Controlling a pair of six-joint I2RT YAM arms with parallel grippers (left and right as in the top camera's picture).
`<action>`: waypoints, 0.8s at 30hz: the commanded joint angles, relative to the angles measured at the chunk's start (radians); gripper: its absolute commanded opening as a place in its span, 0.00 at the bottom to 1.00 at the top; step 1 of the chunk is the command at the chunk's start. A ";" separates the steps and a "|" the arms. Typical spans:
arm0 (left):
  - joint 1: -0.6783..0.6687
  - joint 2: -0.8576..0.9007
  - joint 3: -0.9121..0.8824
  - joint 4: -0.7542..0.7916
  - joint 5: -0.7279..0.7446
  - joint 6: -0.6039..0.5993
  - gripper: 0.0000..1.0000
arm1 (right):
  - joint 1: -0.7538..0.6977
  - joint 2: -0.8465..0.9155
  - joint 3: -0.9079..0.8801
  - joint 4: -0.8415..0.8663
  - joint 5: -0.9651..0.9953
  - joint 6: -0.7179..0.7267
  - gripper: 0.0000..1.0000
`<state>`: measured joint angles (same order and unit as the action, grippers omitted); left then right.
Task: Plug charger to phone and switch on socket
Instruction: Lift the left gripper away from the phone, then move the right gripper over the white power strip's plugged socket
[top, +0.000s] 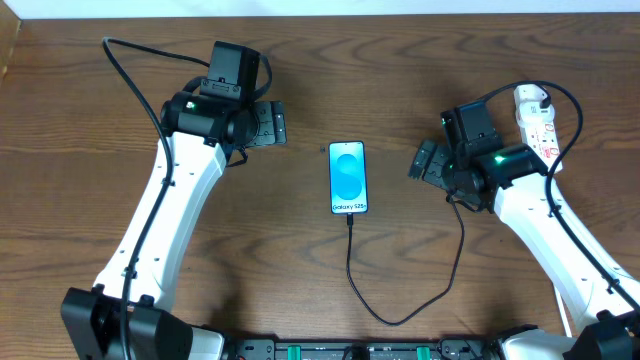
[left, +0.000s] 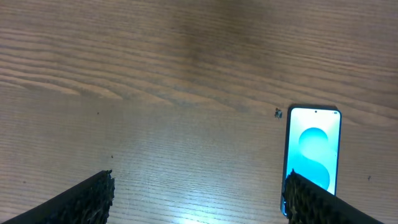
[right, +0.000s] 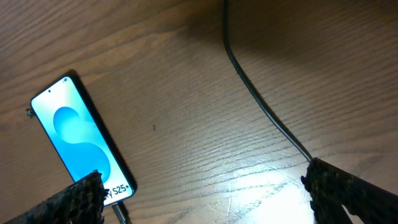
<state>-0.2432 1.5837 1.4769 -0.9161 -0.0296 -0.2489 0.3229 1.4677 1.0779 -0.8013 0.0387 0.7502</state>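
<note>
Locating the phone (top: 348, 178) first: where does it lie? (A)

Flat on the wooden table (top: 300, 270), about midway between the two arms. Screen up, lit blue-teal, "Galaxy S25+" legible at its near end. Long axis points away from the robot. (B)

Charger? (A)

The thin black charger (top: 349, 240) cable meets the phone's near short edge. The right wrist view shows a small plug at that edge. From there the cable runs toward the robot, loops round to the right, climbs away again and passes under the right arm. Past that point I cannot follow it. (B)

Socket? (A)

The white socket (top: 537, 120) strip lies at the far right of the table, behind the right arm and partly covered by it. Red marks along it; switch position cannot be read. (B)

Grippers? (A)

Left gripper (top: 272, 125) sits left of the phone, apart from it, pointing toward it. Its wrist view has the fingers (left: 87, 199) spread wide with bare wood between them, and the phone's top half showing past the right-hand finger. Released, holding nothing. Right gripper (top: 425, 160) sits to the phone's right, also apart and facing it. Its fingers (right: 348, 193) are wide too, the phone's near end and the black cable showing on the table between them; likewise released. (B)
</note>
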 joint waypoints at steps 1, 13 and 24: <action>-0.001 -0.009 0.000 -0.003 -0.016 0.016 0.87 | 0.006 -0.015 0.001 -0.003 0.015 0.004 0.99; -0.001 -0.009 0.000 -0.003 -0.016 0.016 0.87 | 0.004 -0.015 0.001 0.016 0.015 -0.184 0.99; -0.001 -0.009 0.000 -0.003 -0.016 0.016 0.87 | -0.037 -0.015 0.081 -0.006 -0.068 -0.326 0.99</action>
<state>-0.2432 1.5837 1.4769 -0.9161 -0.0296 -0.2455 0.3168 1.4677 1.0889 -0.7971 0.0128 0.4973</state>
